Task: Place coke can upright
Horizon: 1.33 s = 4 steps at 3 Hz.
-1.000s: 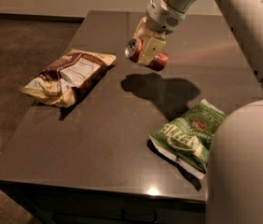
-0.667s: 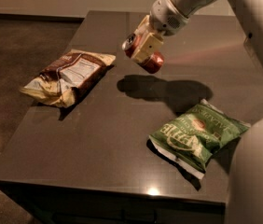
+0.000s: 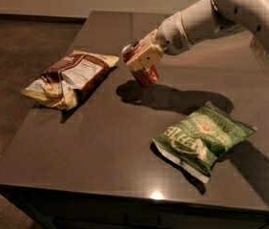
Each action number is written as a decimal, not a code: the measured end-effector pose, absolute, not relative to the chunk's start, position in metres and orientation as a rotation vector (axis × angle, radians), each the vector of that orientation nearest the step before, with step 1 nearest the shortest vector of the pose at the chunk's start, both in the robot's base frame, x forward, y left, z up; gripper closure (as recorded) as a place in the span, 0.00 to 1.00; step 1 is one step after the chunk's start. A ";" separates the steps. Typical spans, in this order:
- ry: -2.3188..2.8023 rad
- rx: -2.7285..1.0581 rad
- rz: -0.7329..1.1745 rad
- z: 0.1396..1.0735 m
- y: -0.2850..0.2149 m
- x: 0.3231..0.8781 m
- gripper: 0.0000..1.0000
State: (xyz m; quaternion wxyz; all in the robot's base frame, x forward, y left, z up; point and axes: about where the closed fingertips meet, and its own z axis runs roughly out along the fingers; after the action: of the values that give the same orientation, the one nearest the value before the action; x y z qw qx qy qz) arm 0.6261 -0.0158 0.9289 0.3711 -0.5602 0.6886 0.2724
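The coke can (image 3: 146, 74) is red with a silver top. It hangs tilted in the air above the middle of the dark table (image 3: 101, 142), its top pointing up and to the left. My gripper (image 3: 141, 61) is shut on the can, with a cream finger (image 3: 146, 56) across its side. The white arm reaches in from the upper right. The can's shadow lies on the table just below it.
A brown and white chip bag (image 3: 70, 78) lies at the table's left. A green chip bag (image 3: 201, 137) lies at the front right. The table's front edge runs along the bottom, with dark floor to the left.
The arm has swung to a more sideways reach. The can has moved a little left and down, still held and tilted.
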 end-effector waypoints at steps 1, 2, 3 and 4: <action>1.734 -1.276 0.747 0.924 -0.015 0.633 1.00; 1.679 -1.137 0.787 0.926 -0.019 0.645 1.00; 1.630 -1.026 0.821 0.924 -0.028 0.657 0.84; 1.592 -0.953 0.848 0.919 -0.039 0.666 0.61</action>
State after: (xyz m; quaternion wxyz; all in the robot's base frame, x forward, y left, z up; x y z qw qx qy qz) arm 0.6661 -0.0389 0.9188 0.5233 -0.3982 0.6649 0.3543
